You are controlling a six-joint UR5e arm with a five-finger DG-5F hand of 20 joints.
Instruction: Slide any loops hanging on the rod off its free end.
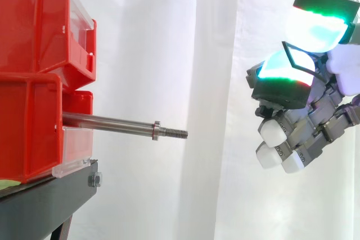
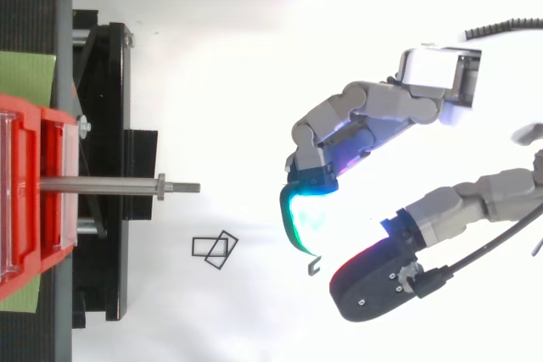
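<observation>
A bare steel rod [image 1: 112, 123] sticks out to the right from the red bins [image 1: 34, 77], and its threaded free end [image 1: 175, 134] carries nothing. In the top view the same rod [image 2: 110, 185] points right. My hand [image 1: 304, 111] hovers well to the right of the free end, slightly above it. One thin black square loop [image 1: 293, 53] sits pinched between two glowing fingertips [image 1: 287, 68]. Only a small corner of this loop [image 2: 315, 266] shows beside the cyan pad [image 2: 299, 218] from above. Two more black square loops [image 2: 214, 249] lie overlapping on the white ground.
The red bins rest on a black stand [image 2: 106, 125] at the left. A white curtain hangs behind everything. Open space separates the rod's tip from my hand.
</observation>
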